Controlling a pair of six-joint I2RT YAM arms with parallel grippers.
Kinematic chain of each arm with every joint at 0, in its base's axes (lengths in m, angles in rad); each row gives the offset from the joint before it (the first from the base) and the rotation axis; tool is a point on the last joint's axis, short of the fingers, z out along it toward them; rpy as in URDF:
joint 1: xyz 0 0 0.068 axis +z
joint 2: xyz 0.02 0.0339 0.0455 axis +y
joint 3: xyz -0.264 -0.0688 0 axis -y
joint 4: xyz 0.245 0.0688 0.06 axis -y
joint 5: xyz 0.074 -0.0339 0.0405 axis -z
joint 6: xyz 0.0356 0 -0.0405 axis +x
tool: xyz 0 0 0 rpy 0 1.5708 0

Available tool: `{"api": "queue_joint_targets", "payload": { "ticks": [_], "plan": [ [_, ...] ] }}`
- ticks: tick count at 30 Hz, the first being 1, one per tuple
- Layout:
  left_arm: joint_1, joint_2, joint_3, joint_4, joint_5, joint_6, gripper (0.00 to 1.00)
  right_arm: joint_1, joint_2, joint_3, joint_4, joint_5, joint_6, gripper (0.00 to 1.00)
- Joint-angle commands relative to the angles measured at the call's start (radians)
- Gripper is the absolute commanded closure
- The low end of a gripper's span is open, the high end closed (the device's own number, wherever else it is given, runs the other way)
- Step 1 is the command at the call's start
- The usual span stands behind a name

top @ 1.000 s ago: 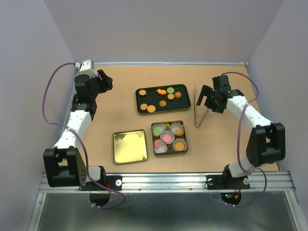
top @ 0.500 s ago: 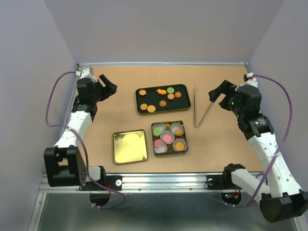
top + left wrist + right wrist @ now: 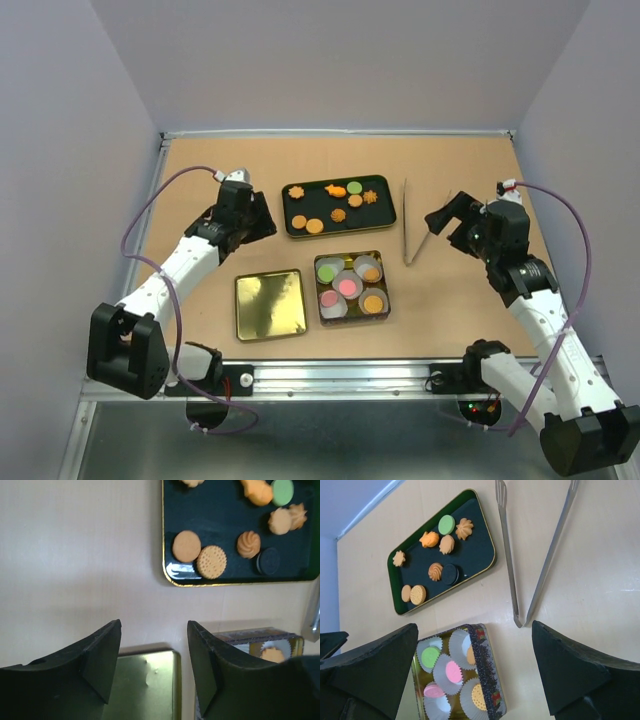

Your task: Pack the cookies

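On the table [image 3: 460, 160], cookies [image 3: 314, 225] lay on a tray [image 3: 386, 215], more in the tin [image 3: 353, 319] at its 6 o'clock. Left hand [image 3: 154, 625], at 9 o'clock, and right hand [image 3: 475, 626], at 3 o'clock, were spread, empty.

Count taken at my station.

- Tray [image 3: 476, 550]: one.
- Cookies [image 3: 435, 571] on the tray: nine. Seven are orange or tan, one is green and one is dark.
- Box [image 3: 488, 680]: one.
- Paper cups [image 3: 449, 672] in the box: five.
- Cookies in the box: five confirmed, being one green, two pink and two orange. One more is possible, but I cannot tell.
- Gold lid [image 3: 270, 305]: one.
- Tongs [image 3: 508, 555]: one pair.
- Grippers of mine: two, the left gripper [image 3: 154, 630] and the right gripper [image 3: 475, 626].
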Motion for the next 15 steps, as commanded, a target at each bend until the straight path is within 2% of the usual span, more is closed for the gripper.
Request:
{"api": "queue_joint_targets", "payload": {
  "ticks": [1, 4, 8, 15],
  "plan": [
    [-0.064, -0.008, 0.027, -0.138, -0.104, -0.038, 0.43, 0.004, -0.012, -0.002, 0.071, -0.021, -0.048, 0.0],
    [-0.132, 0.009, -0.005, -0.132, -0.071, -0.079, 0.47, 0.004, -0.013, -0.011, 0.072, -0.053, -0.052, 0.0],
    [-0.247, 0.078, -0.017, -0.127, -0.072, -0.122, 0.48, 0.003, -0.003, -0.024, 0.074, -0.076, -0.058, 0.0],
    [-0.319, 0.164, -0.022, -0.131, -0.078, -0.173, 0.49, 0.004, -0.013, -0.063, 0.072, -0.058, -0.081, 0.0]
  ]
}}
